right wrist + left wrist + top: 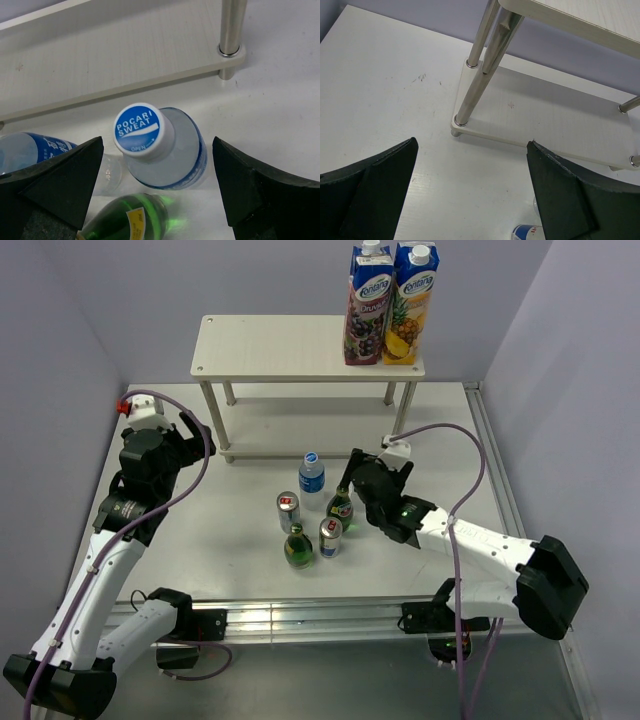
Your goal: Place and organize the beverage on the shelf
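Shelf (300, 348) upper centre in top view, two juice cartons (392, 305) on its top right; drinks (300, 545) grouped on surface (240, 540) below. Left wrist: left pincer (471, 145) wide, empty, facing shelf leg (474, 95). Right wrist: right pincer (157, 142) wide, over Pocari Sweat bottle (172, 155), centre frame.

Bright, even light; sharp frames.

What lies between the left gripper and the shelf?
Nothing but bare table. In the left wrist view, the open left gripper faces the shelf at its lower board's corner, with nothing standing between them.
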